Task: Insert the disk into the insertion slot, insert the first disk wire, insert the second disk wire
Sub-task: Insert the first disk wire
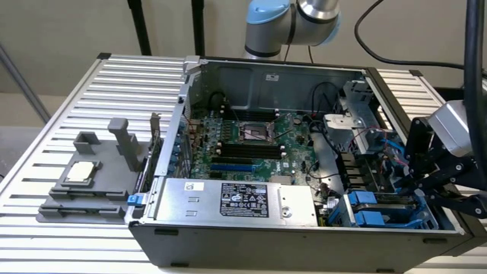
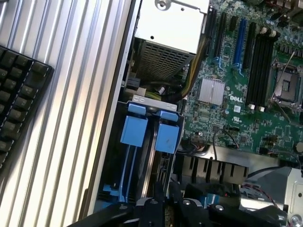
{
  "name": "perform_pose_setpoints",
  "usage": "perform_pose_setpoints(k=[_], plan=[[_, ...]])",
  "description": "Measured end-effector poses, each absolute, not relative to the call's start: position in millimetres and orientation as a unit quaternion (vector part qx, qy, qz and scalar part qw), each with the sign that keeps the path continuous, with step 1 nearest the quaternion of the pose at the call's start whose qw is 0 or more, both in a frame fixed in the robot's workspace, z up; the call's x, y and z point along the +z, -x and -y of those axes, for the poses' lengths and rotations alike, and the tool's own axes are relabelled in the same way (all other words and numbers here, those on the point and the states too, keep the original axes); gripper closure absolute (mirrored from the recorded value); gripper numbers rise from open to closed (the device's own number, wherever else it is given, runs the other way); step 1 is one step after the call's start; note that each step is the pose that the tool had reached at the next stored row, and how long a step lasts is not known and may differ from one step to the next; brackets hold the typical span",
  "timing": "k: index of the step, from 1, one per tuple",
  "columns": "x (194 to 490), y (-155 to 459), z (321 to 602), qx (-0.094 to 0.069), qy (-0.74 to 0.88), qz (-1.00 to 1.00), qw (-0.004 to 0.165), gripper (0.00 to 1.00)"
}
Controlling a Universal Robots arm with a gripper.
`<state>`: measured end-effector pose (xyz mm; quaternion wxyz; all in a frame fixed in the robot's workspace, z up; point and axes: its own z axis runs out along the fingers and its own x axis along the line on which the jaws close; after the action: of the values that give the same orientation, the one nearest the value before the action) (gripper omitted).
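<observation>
The insertion slot is the dark metal bay in the open computer case's corner, at the exterior view's lower right. Two blue latch tabs stand at its mouth. A thin silver edge between the blue rails looks like the disk sitting in the bay, seen edge-on. My black gripper hangs over the bay's far end, and in the wrist view the gripper is shut. What lies between its tips is hidden. Red and blue wires hang loose just behind the bay.
A large silver box with a black-and-white label fills the case's front beside the bay. The green motherboard lies behind it. A grey fixture sits on the ribbed table, and a black keyboard lies beside the case.
</observation>
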<state>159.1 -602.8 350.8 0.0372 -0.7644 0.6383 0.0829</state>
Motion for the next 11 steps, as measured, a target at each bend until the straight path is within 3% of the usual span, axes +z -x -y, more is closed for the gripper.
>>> perform_pose_setpoints(k=[11], plan=[[344.8, -158.6, 602.7, 0.093, 0.720, -0.687, 0.031, 0.83]])
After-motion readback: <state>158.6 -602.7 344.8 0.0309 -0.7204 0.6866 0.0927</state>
